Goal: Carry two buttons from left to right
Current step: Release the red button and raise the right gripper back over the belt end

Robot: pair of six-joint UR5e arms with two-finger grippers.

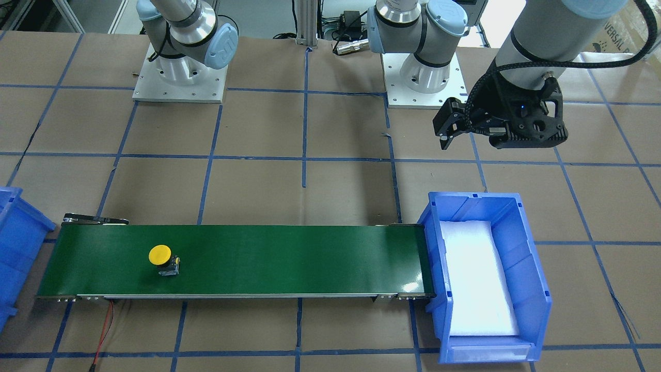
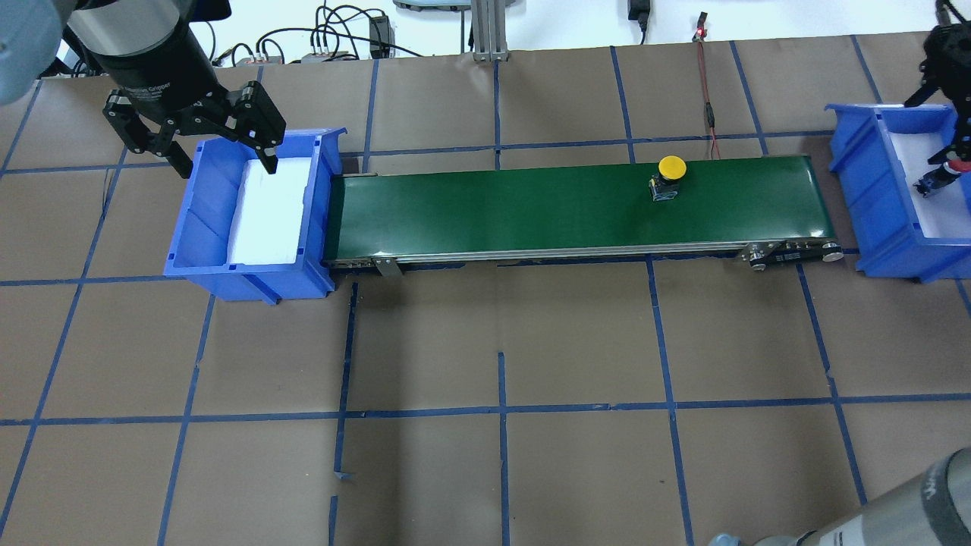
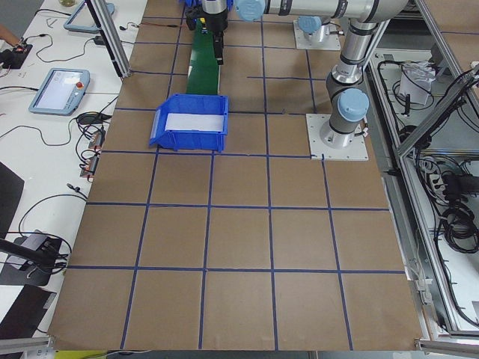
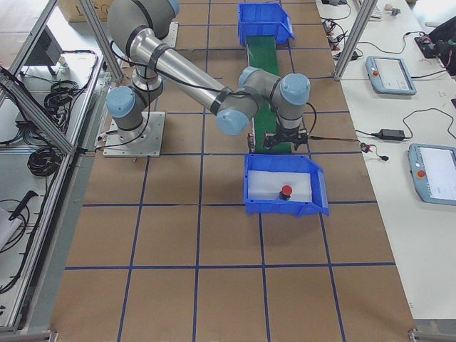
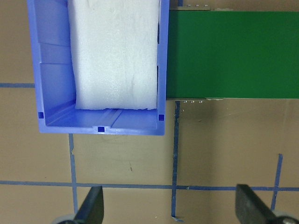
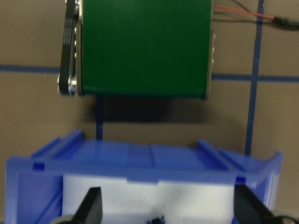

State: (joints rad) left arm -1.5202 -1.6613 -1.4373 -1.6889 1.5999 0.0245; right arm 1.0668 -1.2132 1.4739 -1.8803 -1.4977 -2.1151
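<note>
Red button point(image 4: 286, 192) seemingly beneath right gripper point(image 6: 168, 196); jaws spread

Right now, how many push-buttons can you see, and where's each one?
2. The yellow button sits on the green conveyor belt, nearer the robot's right end. The red button lies in the right blue bin. The left blue bin shows none.

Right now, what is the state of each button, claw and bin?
yellow button: on the green belt, cap up
red button: in the right bin
left claw: open, empty
right claw: open, empty
left bin: only white foam inside
</note>
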